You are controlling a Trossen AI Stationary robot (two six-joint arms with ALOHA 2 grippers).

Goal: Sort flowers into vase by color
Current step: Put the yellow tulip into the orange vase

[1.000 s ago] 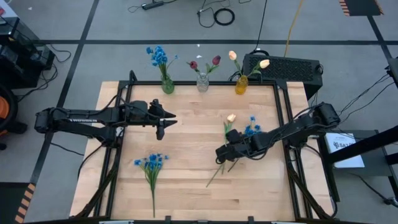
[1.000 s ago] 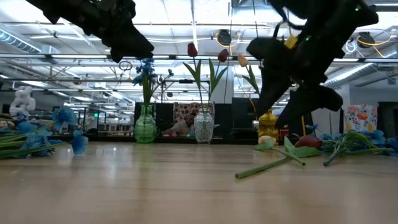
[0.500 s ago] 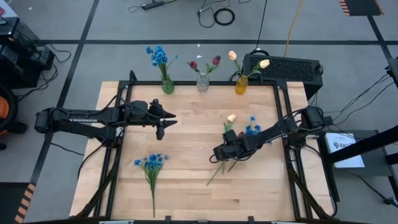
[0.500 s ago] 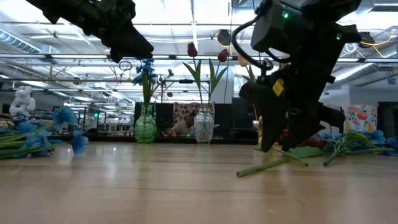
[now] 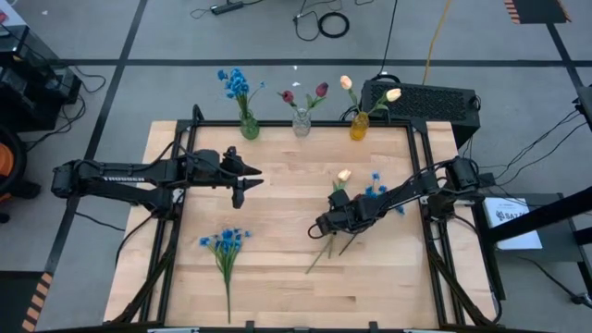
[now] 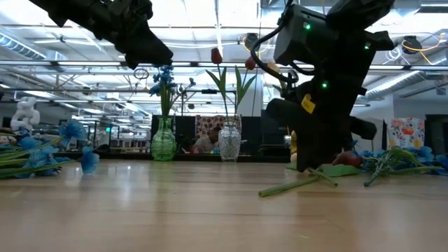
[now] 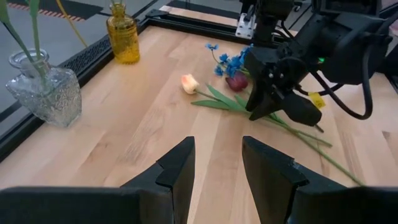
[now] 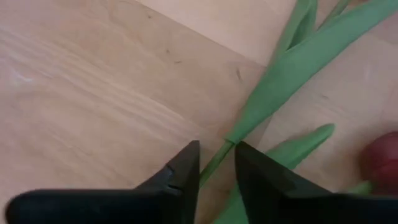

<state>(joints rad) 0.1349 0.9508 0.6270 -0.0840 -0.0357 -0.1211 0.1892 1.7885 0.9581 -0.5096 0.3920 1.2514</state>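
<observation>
Three vases: green (image 5: 249,127) holds blue, clear (image 5: 301,123) red, amber (image 5: 359,126) cream.

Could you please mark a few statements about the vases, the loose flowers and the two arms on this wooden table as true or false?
1. The green glass vase holds blue blossoms. True.
2. The right gripper is down at the green stem among the loose flowers. True.
3. The left gripper holds a red tulip. False: it holds nothing.
4. The yellow glass vase stands empty. False: cream-yellow tulips are in it.
5. A bunch of blue flowers lies on the table's left side. True.
</observation>
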